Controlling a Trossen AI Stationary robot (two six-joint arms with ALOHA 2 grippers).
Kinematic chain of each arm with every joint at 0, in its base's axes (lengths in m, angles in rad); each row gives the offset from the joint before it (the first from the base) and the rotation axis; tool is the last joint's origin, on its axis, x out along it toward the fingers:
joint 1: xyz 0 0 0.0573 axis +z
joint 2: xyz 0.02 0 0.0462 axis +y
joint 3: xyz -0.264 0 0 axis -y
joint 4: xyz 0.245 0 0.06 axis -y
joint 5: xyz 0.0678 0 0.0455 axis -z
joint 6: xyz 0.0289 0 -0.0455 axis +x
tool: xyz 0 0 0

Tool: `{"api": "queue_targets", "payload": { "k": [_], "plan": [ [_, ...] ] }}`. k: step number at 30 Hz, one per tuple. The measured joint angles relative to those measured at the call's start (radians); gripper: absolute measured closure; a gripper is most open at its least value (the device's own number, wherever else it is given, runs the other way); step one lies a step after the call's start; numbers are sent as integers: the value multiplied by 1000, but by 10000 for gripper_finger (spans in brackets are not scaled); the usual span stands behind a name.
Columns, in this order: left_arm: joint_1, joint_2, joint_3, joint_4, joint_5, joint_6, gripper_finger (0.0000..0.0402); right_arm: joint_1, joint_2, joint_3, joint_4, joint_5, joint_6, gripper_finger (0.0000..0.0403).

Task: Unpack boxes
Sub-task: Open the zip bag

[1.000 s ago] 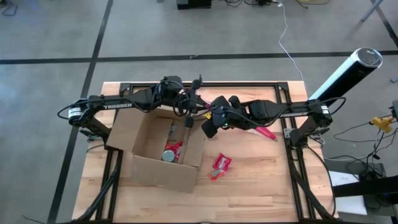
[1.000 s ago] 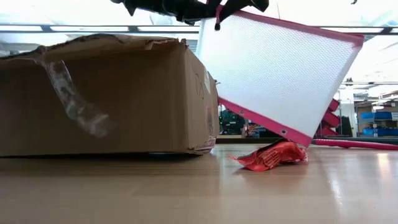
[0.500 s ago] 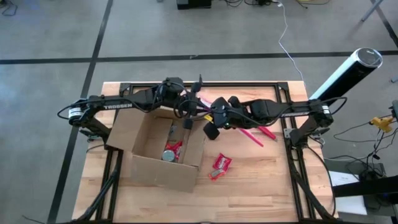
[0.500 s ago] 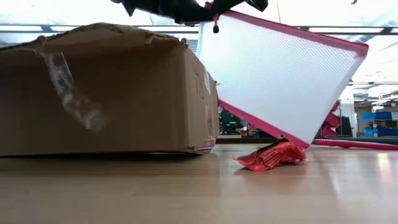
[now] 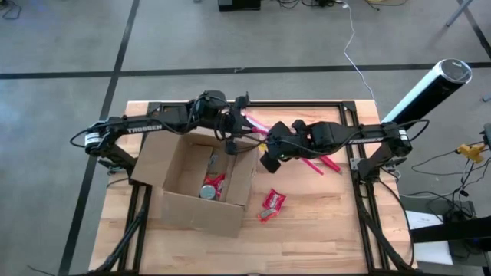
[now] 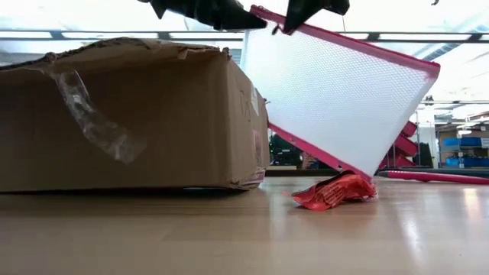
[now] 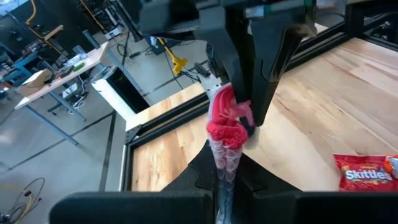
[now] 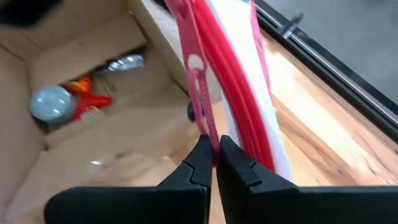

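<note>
Both arms are reaching toward the table's middle; the left gripper and right gripper are pinching closed.

"Skittles" on the red candy packet; "TROSSEN" on the left arm.

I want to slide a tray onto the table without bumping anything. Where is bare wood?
Bare: the table strip nearest the camera's bottom edge, below the box and candy packet, and the right-hand corner beside that packet. Crowded: the middle, where the left gripper and right gripper hold the pouch.
</note>
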Motion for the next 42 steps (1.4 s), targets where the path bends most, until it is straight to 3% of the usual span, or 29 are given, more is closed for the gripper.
{"api": "queue_targets", "payload": {
  "k": [17,34,42],
  "plan": [
    [134,-62,48,-86,1,36,401,120,-48,0,-373,-27,286,403],
    [221,-82,48,-130,1,57,402,291,-50,-61,-366,-106,575,403],
    [231,-82,48,-130,10,60,402,344,-50,-88,-344,-78,693,403]
  ]
}}
